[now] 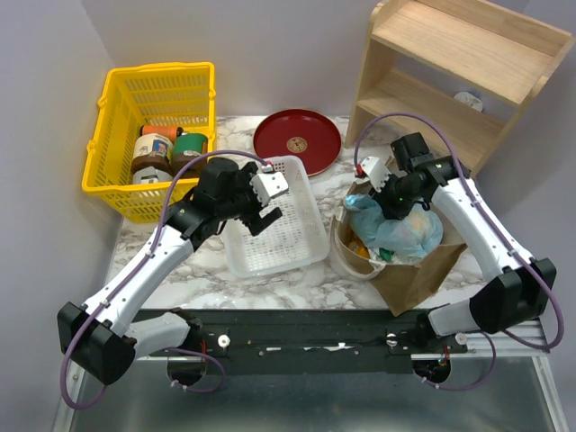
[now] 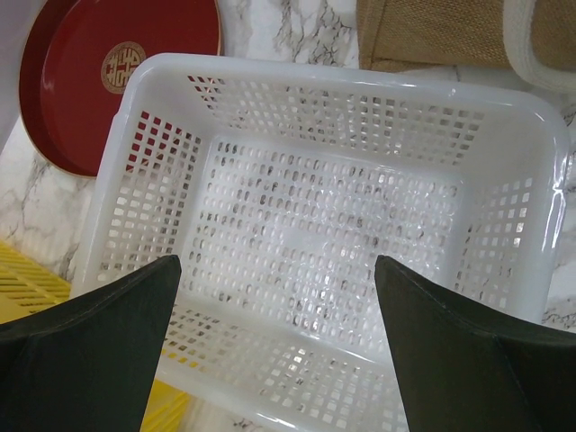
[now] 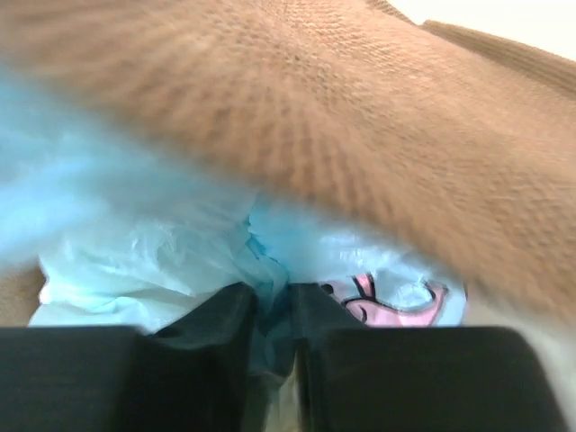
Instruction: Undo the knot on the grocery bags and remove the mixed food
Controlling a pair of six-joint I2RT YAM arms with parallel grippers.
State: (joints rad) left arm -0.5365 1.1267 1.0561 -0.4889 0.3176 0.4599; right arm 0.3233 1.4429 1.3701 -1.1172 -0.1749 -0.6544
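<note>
Right fingers (image 3: 211,337) pinch the blue bag (image 3: 144,261) inside the paper bag (image 1: 423,270); left fingers (image 2: 90,360) spread above a white basket (image 2: 360,117).

Overhead; wrist close-ups: basket (image 2: 342,76), blue bag (image 3: 153,252)

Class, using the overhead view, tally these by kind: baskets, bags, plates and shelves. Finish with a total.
Baskets: 2 (yellow basket, white basket)
Bags: 2 (paper bag, blue bag)
Plates: 1 (red plate)
Shelves: 1 (wooden shelf)
Total: 6
</note>
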